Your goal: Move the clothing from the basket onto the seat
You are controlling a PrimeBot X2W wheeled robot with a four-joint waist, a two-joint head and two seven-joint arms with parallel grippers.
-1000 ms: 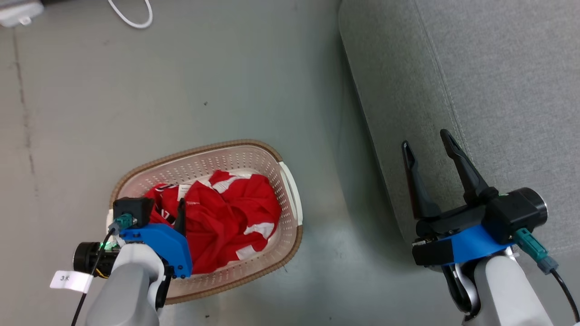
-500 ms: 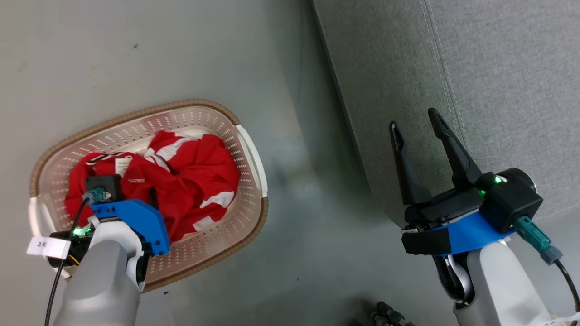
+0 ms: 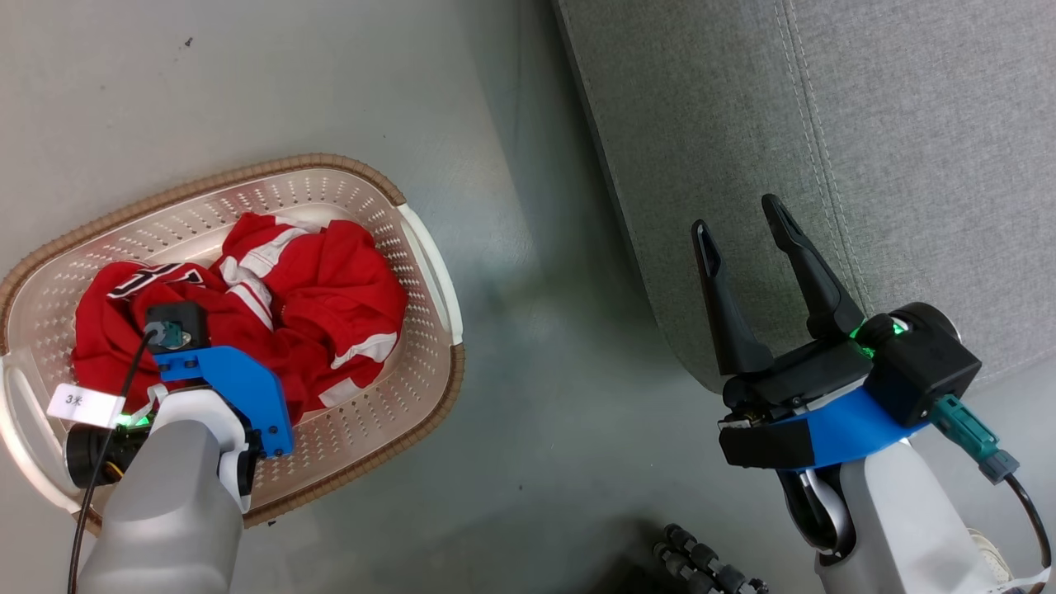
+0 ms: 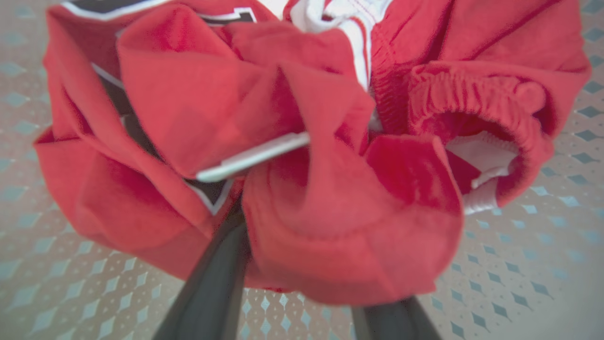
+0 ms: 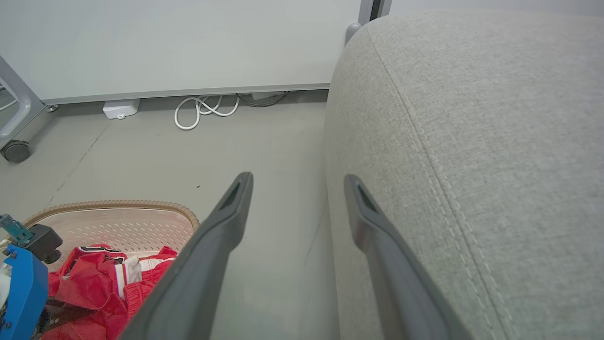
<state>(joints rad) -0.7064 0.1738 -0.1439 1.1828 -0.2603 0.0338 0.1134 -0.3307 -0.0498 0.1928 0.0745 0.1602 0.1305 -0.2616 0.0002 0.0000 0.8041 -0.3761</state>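
The clothing (image 3: 330, 289), bright red with white stripes, lies bunched in the cream perforated basket (image 3: 247, 169) on the floor at the left. My left gripper (image 4: 302, 236) points down into the pile. Its two dark fingers (image 4: 212, 283) stand apart with a fold of red clothing (image 4: 330, 189) between them, and the fabric hides their tips. My right gripper (image 3: 737, 216) hangs open and empty at the front edge of the light grey seat (image 3: 825, 124). The right wrist view shows the right gripper (image 5: 297, 179) beside the seat (image 5: 472, 118), with the basket (image 5: 118, 205) and clothing (image 5: 94, 283) at lower left.
Grey floor separates basket and seat. By the far wall lie a coiled white cable (image 5: 198, 111) and a small white box (image 5: 121, 107). A caster wheel (image 5: 14, 151) stands at the left. A black ribbed object (image 3: 701, 561) lies on the floor near my base.
The head camera has swung, so the basket sits further left and higher in view. My left gripper has sunk deeper into the clothing, and its finger is now hidden. The right gripper stays open.
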